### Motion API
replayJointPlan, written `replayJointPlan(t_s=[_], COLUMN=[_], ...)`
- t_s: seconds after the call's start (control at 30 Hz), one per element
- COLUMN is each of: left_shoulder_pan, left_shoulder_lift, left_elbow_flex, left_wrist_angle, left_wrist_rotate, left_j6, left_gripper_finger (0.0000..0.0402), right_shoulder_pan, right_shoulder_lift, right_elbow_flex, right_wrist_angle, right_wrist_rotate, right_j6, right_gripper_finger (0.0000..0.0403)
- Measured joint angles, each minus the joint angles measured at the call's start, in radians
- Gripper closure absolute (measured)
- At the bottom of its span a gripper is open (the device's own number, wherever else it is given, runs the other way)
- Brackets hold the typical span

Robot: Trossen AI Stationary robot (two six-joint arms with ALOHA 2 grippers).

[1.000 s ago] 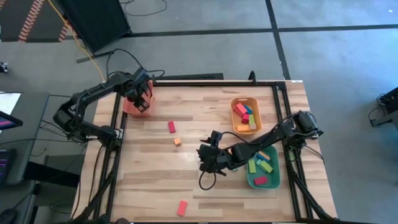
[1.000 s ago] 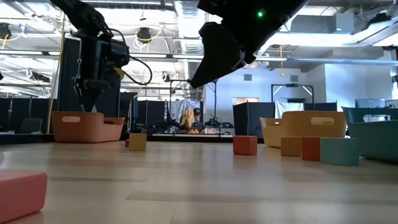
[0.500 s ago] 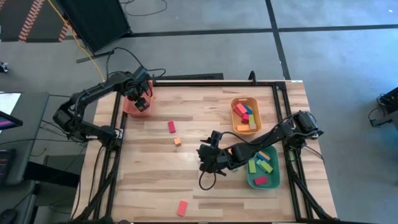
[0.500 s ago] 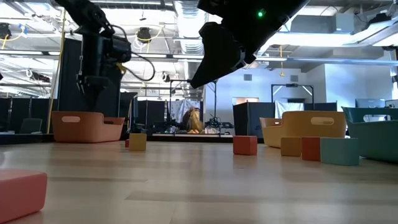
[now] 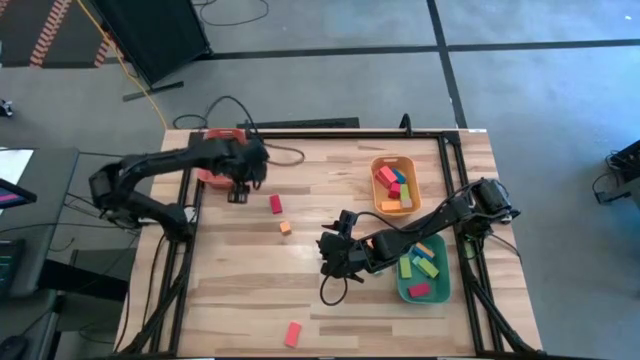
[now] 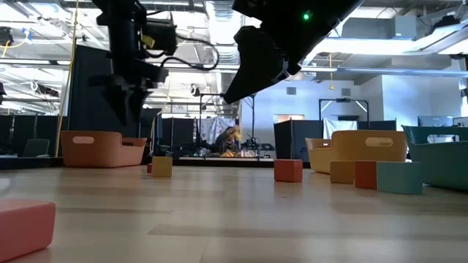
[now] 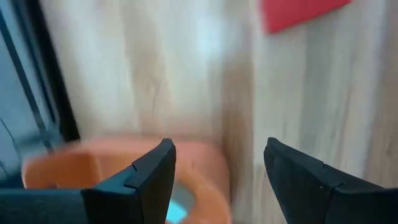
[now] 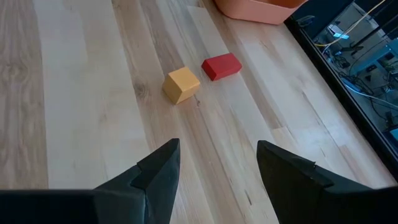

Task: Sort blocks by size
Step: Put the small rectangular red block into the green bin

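We see a robotics lab: a framed wooden table on grey concrete floor, dark partitions and ceiling ducts beyond, a monitor at 9 o'clock.

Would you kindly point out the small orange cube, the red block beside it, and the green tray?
orange cube [image 8: 181, 84], right wrist view, top face.
red block [image 8: 221, 66], right wrist view, top face.
green tray [image 5: 403, 288], high view, near rim.

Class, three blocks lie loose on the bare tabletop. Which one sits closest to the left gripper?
The red block, just beside the left gripper. The small orange cube lies farther toward the table's middle, and the pink block lies far off at the front edge.
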Motion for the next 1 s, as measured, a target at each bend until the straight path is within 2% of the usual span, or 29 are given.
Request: replayJointPlan(t_s=[0.17, 0.3, 0.67, 1.0], left_shoulder_pan=[-0.109, -0.149, -0.158, -0.166], left_shoulder_lift=[0.057, 0.122, 0.349, 0.369], left_elbow_flex=[0.000, 0.000, -0.001, 0.000], left_wrist_angle=[0.086, 0.136, 0.179, 0.315], left_wrist_rotate=[0.002, 0.003, 0.062, 0.041], left_j6=[0.063, 0.072, 0.131, 0.177], left_gripper_finger=[0.0168, 0.0168, 0.0168, 0.0168], right_shoulder_pan=[0.006, 0.019, 0.069, 0.072], right_shoulder_lift=[0.000, 0.000, 0.000, 0.000], right_elbow_flex=[0.000, 0.000, 0.000, 0.000], right_wrist_angle=[-0.001, -0.004, -0.028, -0.084], right_wrist_rotate=[-0.008, -0.042, -0.045, -0.046], right_j6=[0.000, 0.016, 0.046, 0.106], right_gripper_finger=[0.0159, 0.0159, 0.0159, 0.0159])
